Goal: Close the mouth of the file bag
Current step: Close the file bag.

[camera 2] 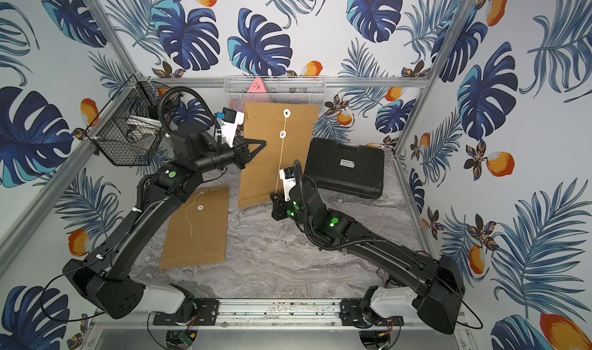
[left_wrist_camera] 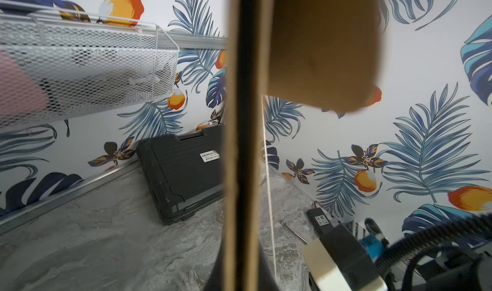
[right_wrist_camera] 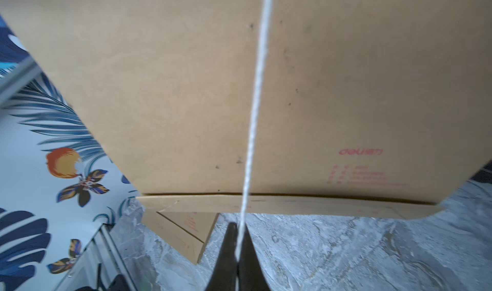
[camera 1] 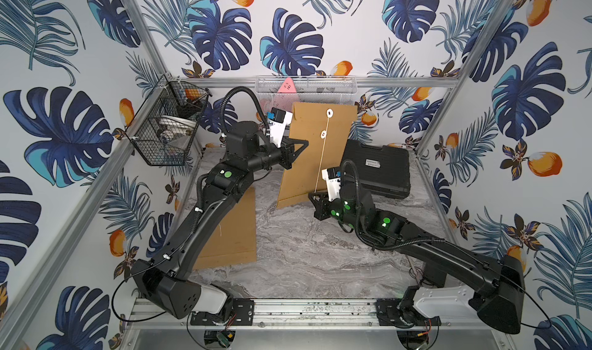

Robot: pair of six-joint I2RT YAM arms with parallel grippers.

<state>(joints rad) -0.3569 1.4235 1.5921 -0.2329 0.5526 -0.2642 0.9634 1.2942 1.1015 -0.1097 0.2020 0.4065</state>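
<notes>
The file bag [camera 1: 317, 159] is held upright over the back of the worktop [camera 1: 288, 262], its side edge clamped by the closed left gripper [camera 1: 302, 144], seemingly so that the string [camera 1: 321, 162], pinched taut by the closed right gripper [camera 1: 315, 196], can be wound.

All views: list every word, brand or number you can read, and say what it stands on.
"deli": red brand print on the file bag, in the right wrist view.
Red lines below it: too blurred to read.
White label on the black case: too small to read.
Marks on the small black box: too small to read.
</notes>
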